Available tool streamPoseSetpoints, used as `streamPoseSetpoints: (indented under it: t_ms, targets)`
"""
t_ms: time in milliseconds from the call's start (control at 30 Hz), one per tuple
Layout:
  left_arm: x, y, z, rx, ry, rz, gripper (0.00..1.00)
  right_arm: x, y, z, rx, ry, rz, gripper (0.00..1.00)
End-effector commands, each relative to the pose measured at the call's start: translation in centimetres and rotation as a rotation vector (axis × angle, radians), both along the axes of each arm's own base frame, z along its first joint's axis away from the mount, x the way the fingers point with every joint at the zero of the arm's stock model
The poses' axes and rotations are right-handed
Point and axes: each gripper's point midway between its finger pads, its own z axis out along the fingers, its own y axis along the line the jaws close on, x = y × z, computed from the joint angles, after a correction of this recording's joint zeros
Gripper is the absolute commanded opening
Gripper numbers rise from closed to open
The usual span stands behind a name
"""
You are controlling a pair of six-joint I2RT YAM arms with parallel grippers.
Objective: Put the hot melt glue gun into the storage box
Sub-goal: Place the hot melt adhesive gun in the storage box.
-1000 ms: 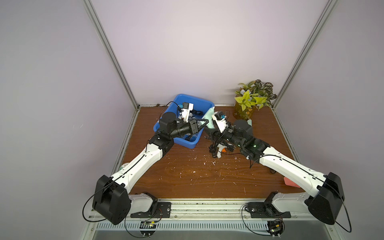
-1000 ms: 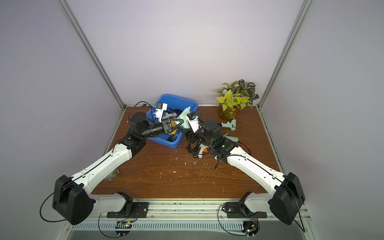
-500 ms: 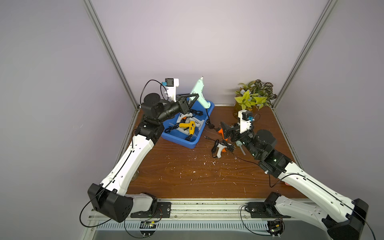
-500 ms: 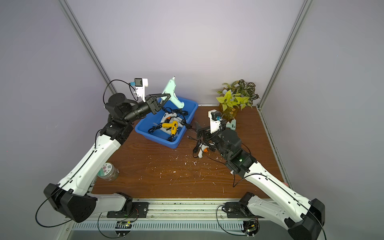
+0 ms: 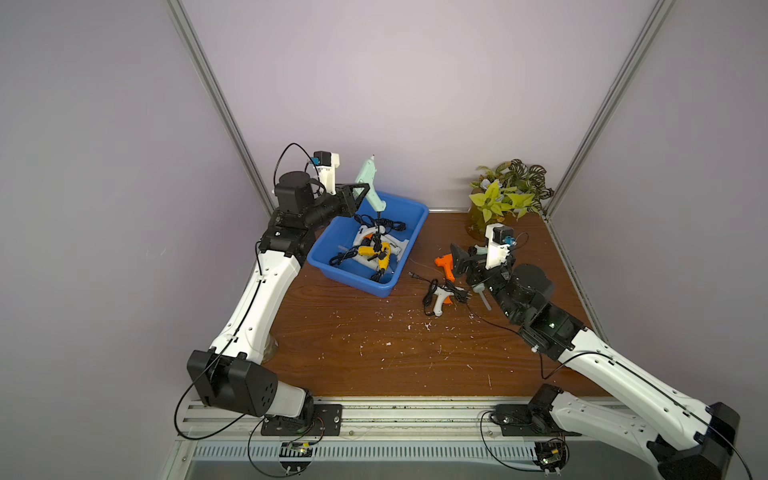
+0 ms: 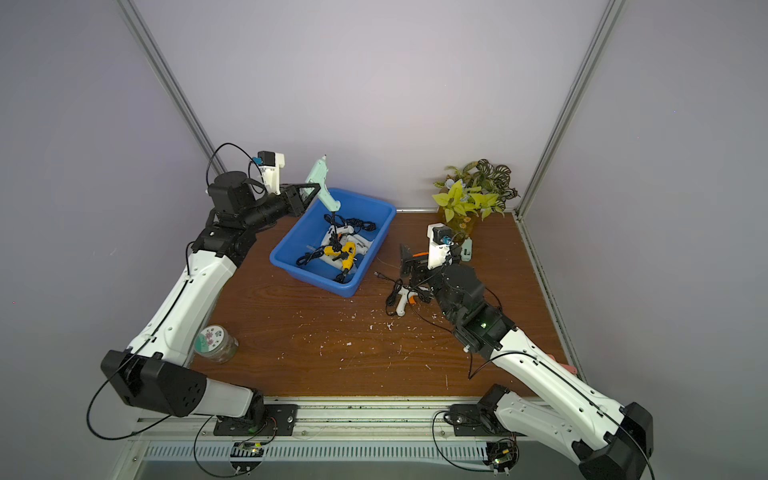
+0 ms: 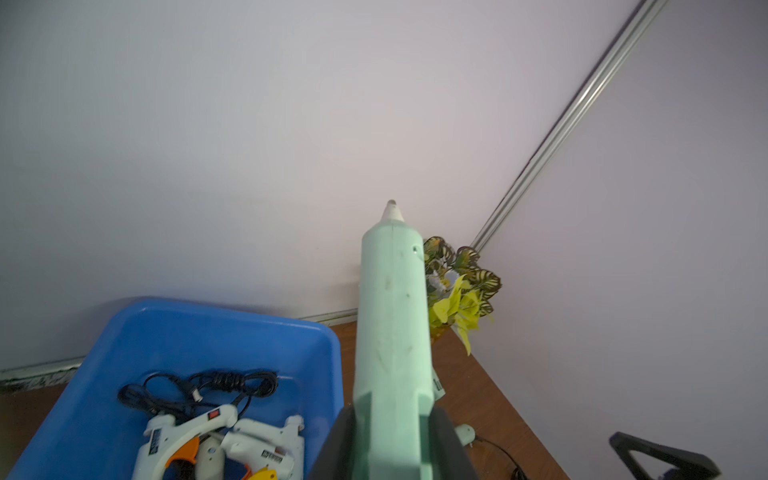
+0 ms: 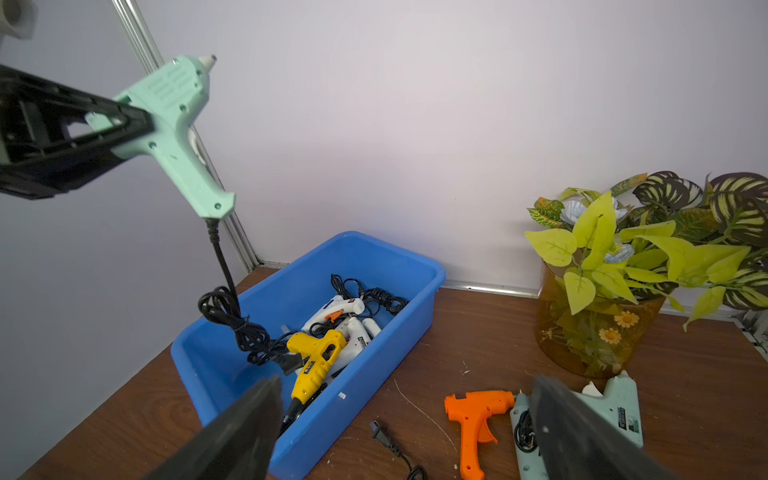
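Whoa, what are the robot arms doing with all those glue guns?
The left tool grips a mint glue gun in the air by the blue storage box, its cord dangling inside. A yellow glue gun already lies inside. The right tool is open, empty, near an orange glue gun lying on the table.

Both arms wear smooth white plastic link shells [image 5: 266, 299], dotted with small dark screw holes, between matte black joint housings [image 5: 232, 384]. Thin black cables [image 5: 176, 413] loop from the shoulders toward the silver slotted base rail [image 5: 395, 415]. White wrist camera brackets [image 5: 328, 172] carry blue connectors. The left gripper [image 5: 362, 192] has black triangular open-frame fingers [image 8: 83, 108]. A green light glows on the right arm's black wrist block [image 5: 550, 325].
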Motion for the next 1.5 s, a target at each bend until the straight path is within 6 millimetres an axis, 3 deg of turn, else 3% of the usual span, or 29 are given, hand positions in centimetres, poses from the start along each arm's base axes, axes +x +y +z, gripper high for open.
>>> streamPoseSetpoints:
  t_ms: [0,400,800,967,1233,1467]
  targets:
    - [0.6,1.4,-1.4,0.118,0.005,0.055,0.00,0.1,-0.6,0.3,0.040,-0.008,-0.029,0.99]
    - [5.7,5.4,-13.3,0.434,0.236,0.238,0.00,0.2,-0.4,-0.9,0.039,0.022,-0.032,1.00]
    - [9.9,3.9,-24.7,0.553,0.368,0.106,0.00,1.2,0.0,-2.5,0.003,0.070,-0.058,1.00]
    - [11.4,4.7,-28.9,0.623,0.453,0.118,0.01,2.0,-0.6,-4.0,-0.022,0.118,-0.112,1.00]
    - [11.8,6.5,-31.9,0.708,0.532,0.190,0.33,3.9,0.2,-10.8,-0.104,0.337,-0.133,0.99]
    - [11.8,9.6,-30.7,0.768,0.548,0.366,0.64,4.6,-0.7,-16.4,-0.116,0.512,-0.151,0.93]
